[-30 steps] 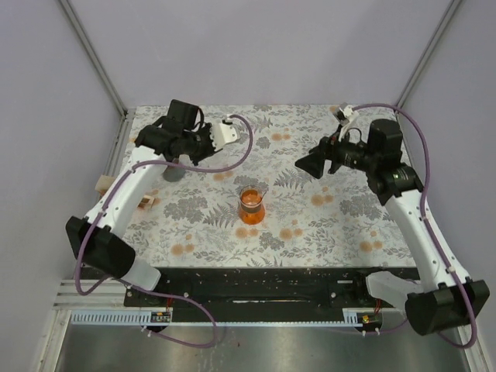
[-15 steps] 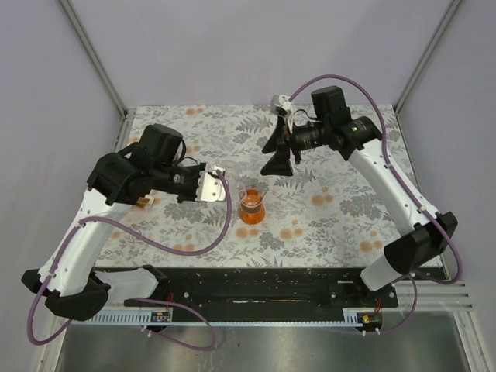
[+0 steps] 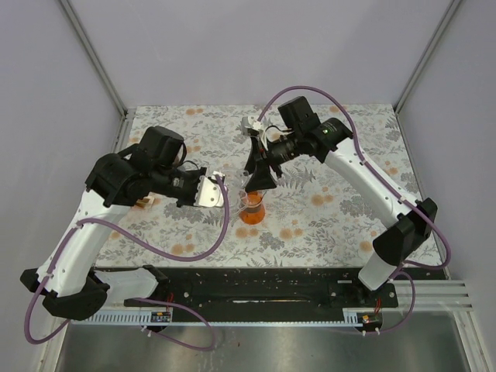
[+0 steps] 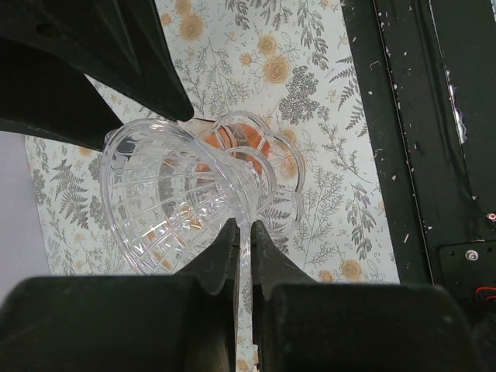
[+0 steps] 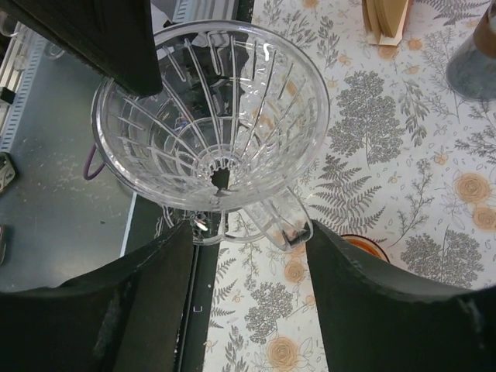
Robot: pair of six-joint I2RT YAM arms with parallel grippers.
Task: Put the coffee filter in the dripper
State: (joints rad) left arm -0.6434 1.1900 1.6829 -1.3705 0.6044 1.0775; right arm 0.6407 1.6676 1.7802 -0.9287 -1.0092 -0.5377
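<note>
Seen from above, two robot arms reach over a table (image 3: 349, 217) covered in a flower-and-fern pattern, and they meet near its middle. A small glass beaker (image 3: 252, 208) of orange liquid stands on the table just below where they meet.

The left gripper (image 4: 242, 229) is pinched almost shut on the dripper (image 4: 170, 194), a clear ribbed funnel with a looped handle. It grips the thin rim of the funnel and holds the dripper in the air, tipped onto its side. The dripper's wide mouth faces the right gripper (image 5: 246, 236), whose fingers are spread wide and hold nothing. Through the right wrist camera you look straight down into the empty funnel. No paper is inside it.

The coffee filter (image 5: 390, 11) is not in either gripper. Tan paper filters stand upright in a small wooden holder (image 5: 387, 35) near the left edge of the table, well apart from the dripper. A grey object (image 5: 480, 54) sits near the holder.

A paper filter is probably very light, thin and floppy. It would crease or tear under a hard squeeze, and its neighbours in the stack may cling to it. The safest hold looks like a gentle pinch on the top edge of the outermost filter. The dripper is hard, smooth and likely slippery, and it may be breakable, so the handle is the sensible place to hold it.
</note>
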